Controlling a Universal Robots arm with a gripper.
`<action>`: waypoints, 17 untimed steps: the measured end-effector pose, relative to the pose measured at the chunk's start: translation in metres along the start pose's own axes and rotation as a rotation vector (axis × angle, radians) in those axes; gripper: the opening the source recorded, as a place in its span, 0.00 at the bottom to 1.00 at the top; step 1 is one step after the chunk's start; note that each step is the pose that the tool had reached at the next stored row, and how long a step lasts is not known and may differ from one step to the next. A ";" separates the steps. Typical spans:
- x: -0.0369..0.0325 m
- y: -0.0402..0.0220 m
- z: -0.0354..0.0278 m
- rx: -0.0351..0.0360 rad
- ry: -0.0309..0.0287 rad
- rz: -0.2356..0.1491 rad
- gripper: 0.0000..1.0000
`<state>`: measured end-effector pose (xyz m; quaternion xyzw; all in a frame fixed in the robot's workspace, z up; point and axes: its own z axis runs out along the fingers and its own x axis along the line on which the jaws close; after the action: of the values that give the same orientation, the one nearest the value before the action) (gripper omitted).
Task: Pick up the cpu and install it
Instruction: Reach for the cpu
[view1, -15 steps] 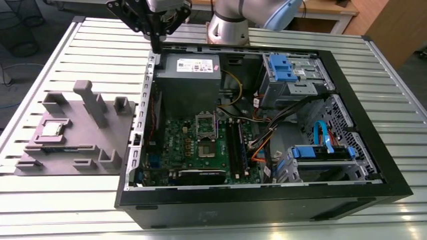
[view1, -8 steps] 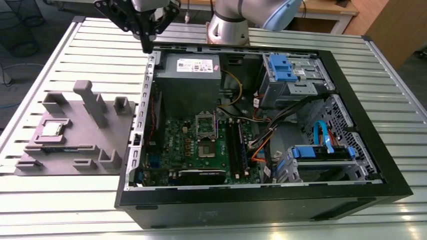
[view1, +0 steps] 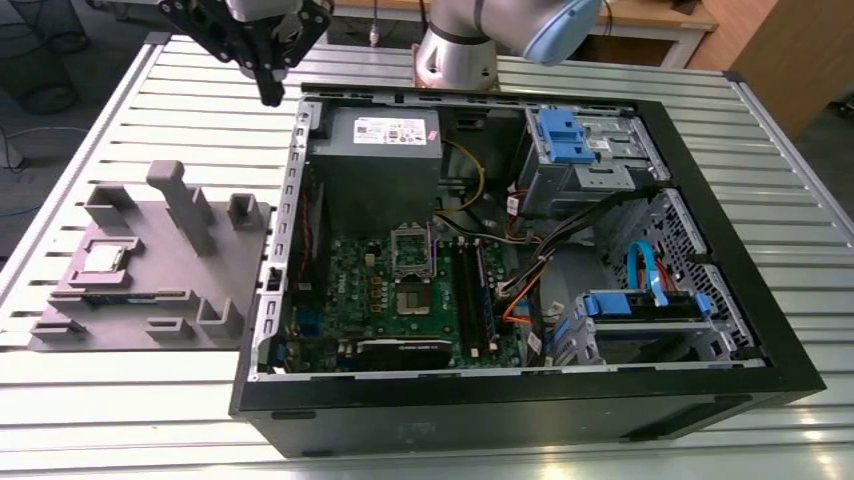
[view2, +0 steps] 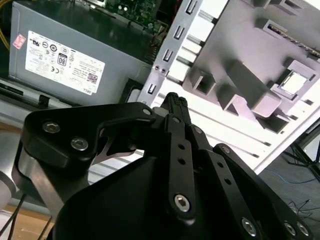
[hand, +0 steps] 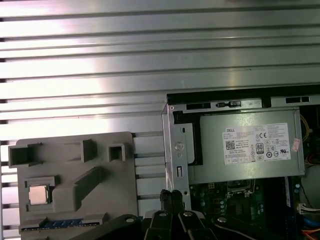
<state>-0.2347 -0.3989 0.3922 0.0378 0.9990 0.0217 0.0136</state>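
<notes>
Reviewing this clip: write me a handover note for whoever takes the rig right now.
Gripper: shut, holding nothing, raised above the table beside the open computer case.
Cpu: lying in its pocket on the grey tray, at the exterior view's left of the case.
Done: nothing that shows.
Left: cpu not yet picked up, not yet installed on the motherboard.

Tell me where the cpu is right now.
In the exterior view, the cpu sits in a recess of the grey tray, on the exterior view's left of the open computer case.
</notes>
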 end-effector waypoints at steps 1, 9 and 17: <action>0.0028 -0.0002 0.0000 -0.0001 -0.0001 0.000 0.11; 0.0290 -0.0022 -0.0003 -0.0001 -0.0005 0.000 0.11; 0.0553 -0.0042 -0.0006 -0.0002 -0.0009 0.000 0.11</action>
<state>-0.2901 -0.3989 0.3912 0.0379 0.9989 0.0218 0.0141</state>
